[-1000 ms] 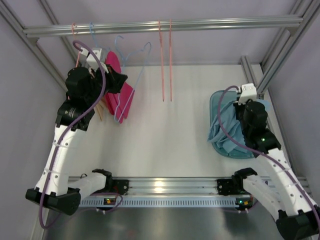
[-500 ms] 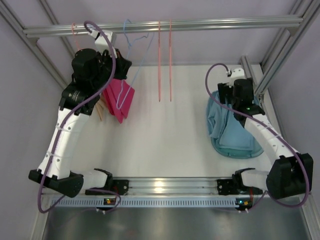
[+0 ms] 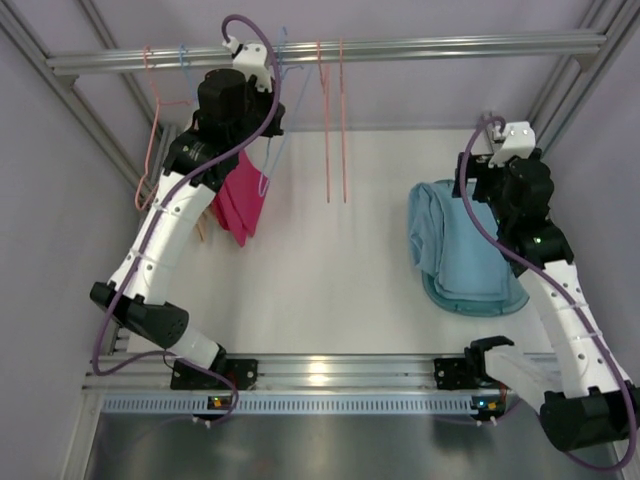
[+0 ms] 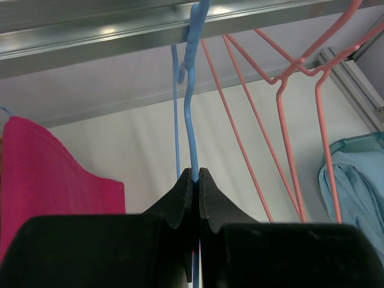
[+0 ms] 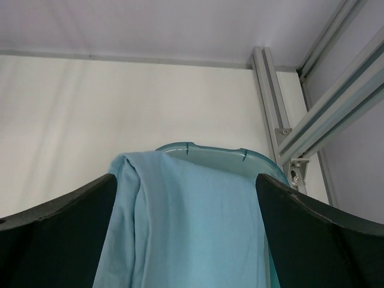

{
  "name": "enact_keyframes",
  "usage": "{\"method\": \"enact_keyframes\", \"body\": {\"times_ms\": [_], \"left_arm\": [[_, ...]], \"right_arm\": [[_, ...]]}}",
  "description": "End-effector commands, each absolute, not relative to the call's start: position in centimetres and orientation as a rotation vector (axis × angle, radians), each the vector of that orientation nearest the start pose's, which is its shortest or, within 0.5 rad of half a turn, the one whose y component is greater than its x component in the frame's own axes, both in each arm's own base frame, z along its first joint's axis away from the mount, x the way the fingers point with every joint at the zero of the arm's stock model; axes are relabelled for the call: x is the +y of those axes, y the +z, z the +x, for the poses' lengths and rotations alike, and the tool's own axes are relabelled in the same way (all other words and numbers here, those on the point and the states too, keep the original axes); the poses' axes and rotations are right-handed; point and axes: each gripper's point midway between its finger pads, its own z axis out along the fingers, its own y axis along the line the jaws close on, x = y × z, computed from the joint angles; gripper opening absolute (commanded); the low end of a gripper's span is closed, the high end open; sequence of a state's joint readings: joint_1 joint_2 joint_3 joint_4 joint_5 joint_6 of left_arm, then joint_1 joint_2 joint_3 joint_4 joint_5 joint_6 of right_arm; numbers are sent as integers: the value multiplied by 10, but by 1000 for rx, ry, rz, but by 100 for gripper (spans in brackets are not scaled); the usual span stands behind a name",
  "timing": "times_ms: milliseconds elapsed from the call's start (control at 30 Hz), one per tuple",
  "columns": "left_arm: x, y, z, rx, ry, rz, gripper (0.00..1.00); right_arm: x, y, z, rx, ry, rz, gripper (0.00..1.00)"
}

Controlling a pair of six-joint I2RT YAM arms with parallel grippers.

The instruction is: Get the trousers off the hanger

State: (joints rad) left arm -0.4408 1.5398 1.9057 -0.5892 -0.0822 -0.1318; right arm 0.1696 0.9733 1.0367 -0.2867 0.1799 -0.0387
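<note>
Left hand (image 4: 195,174): fingers pressed together on the wire neck of a blue hanger (image 4: 190,114), just below the rail (image 4: 90,42). Pink trousers (image 3: 241,197): hanging under the left arm, seemingly on another hanger, left of that one; the attachment is hidden. Right hand (image 5: 186,178): fingers wide apart, gripping nothing, above the light blue trousers (image 3: 447,243), which lie in a teal basin (image 3: 482,308) on the worktop (image 3: 330,280).

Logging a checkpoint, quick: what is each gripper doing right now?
Left gripper: shut on the wire of the blue hanger.
Right gripper: open, holding nothing, above the light blue trousers.
</note>
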Motion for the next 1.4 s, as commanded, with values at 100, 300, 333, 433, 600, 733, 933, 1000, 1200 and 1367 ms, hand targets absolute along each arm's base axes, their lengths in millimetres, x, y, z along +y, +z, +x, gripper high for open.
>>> {"method": "enact_keyframes", "body": {"times_ms": [100,300,333,433,600,733,933,1000,1200,1367], "left_arm": [[-207,438,423,1747,-338,236,0],[-226,423,429,1777,-343,256,0],[-227,423,431,1778,-349,249,0],[-233,417,433,1792,-365,244,12],[-220,434,423,1754,-329,243,43],[-201,446,401,1719,-290,263,55],[-164,469,357,1651,-268,260,60],[-144,469,353,1651,-303,231,64],[-95,492,322,1596,-430,109,71],[-60,479,320,1646,-413,12,75]], "right_arm": [[26,345,320,1735,9,-15,99],[26,356,313,1717,24,-12,99],[28,357,312,1714,29,-17,99],[26,356,312,1717,23,-16,99],[27,364,310,1703,33,-15,99],[30,369,308,1696,52,-21,99],[33,367,310,1706,70,-20,100],[34,368,310,1704,77,-23,99],[38,369,313,1709,99,-32,99],[43,368,313,1715,128,-35,99]]}}
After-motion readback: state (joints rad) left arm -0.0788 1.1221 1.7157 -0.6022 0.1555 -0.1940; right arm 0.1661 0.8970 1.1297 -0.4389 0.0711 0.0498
